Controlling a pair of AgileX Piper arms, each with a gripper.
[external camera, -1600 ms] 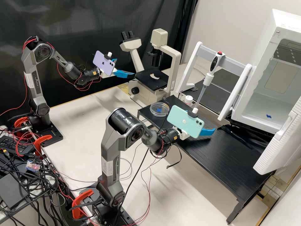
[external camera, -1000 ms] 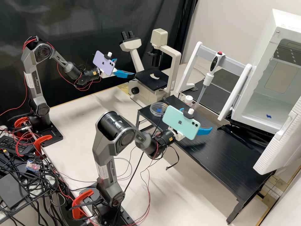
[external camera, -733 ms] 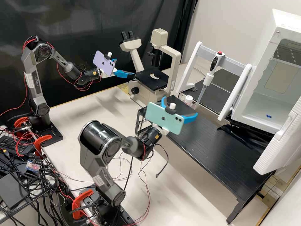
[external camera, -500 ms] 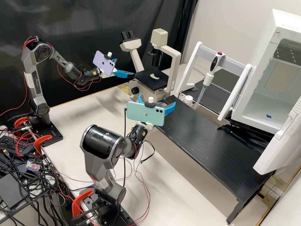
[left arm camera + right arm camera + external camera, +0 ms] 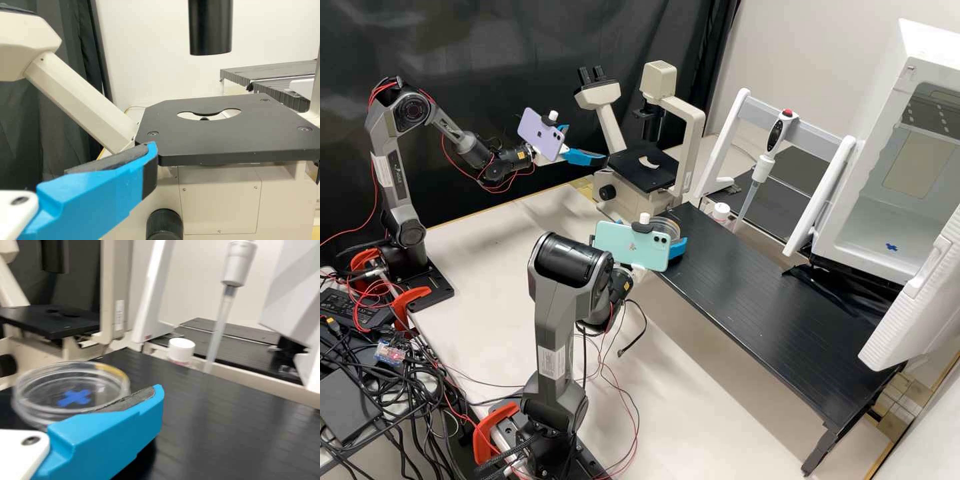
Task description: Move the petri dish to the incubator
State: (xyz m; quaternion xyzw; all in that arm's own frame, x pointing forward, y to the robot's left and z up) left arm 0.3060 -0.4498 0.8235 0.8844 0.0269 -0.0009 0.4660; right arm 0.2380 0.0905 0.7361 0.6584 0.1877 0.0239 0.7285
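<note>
In the high view the left gripper point(image 5: 587, 142) is open in front of the microscope; one blue finger point(image 5: 95, 200) shows in the left wrist view. The right gripper point(image 5: 678, 249) is at the near left end of the black stand, partly behind its phone, beside the clear petri dish point(image 5: 669, 229). In the right wrist view the right gripper point(image 5: 112, 432) stands open, one finger in front of part of the dish point(image 5: 35, 385); a blue cross point(image 5: 75, 397) shows through it. The white incubator point(image 5: 873, 230) is open at the right, a blue cross point(image 5: 891, 247) on its floor.
A microscope point(image 5: 643, 167) stands behind the stand point(image 5: 780, 320). A pipette point(image 5: 762, 167) hangs on a white rack point(image 5: 817, 133), near a white-capped bottle point(image 5: 721, 212). The incubator door point(image 5: 913, 300) juts over the stand's right part.
My right gripper has swung left across the stand to the petri dish; its arm has bent anew. The left arm has kept still.
</note>
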